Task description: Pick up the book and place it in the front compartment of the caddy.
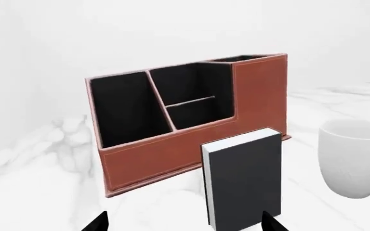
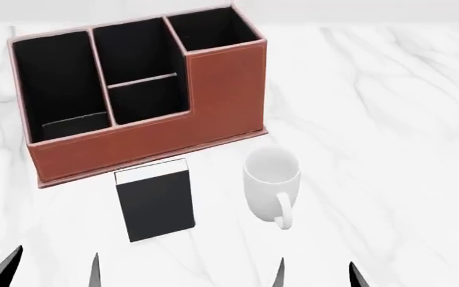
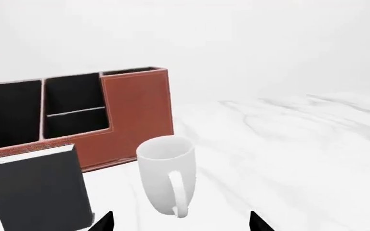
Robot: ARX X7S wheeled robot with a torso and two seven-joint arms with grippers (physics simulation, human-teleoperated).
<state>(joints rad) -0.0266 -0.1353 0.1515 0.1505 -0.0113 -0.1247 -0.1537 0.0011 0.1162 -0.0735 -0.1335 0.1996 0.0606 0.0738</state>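
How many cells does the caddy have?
4 in the caddy: a long cell at the head view's left end, two small middle cells, rear and front, split by a low divider, and the raised corner cell at the right. None seems hidden.

Black book (image 2: 156, 203), reddish-brown caddy (image 2: 213, 107)

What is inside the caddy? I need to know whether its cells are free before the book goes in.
The caddy shows only black lining and dividers in every cell; the book stands outside. The tall corner cell's floor is hidden.
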